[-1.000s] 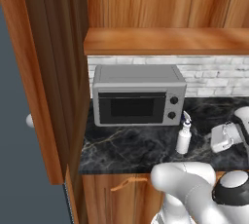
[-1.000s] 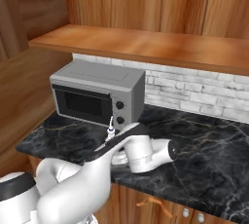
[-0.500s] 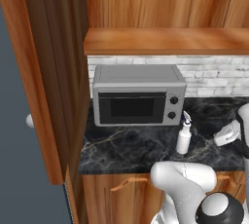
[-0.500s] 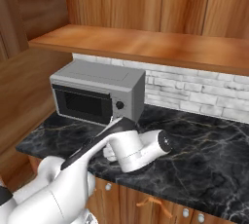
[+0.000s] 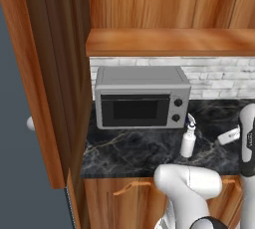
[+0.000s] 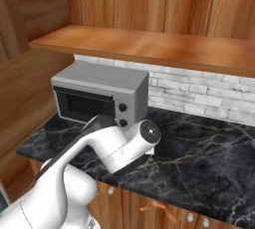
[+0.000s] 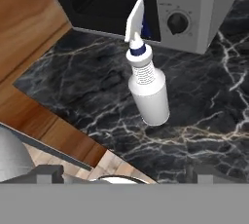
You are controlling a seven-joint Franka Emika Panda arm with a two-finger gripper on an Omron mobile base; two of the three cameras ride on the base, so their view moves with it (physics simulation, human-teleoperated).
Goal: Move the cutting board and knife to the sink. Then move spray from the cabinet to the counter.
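Near the counter (image 5: 129,153) edge, spray (image 7: 146,84) stands upright.

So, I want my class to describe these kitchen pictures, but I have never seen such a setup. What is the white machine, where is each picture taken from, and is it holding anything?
It is a white robot arm on a driving base, in a rendered kitchen. Two pictures come from cameras on the base, behind the arm to its left and right. The third looks along the gripper. On the black counter stand a grey microwave and, in front of it, a white spray bottle, upright. The gripper is open and holds nothing.
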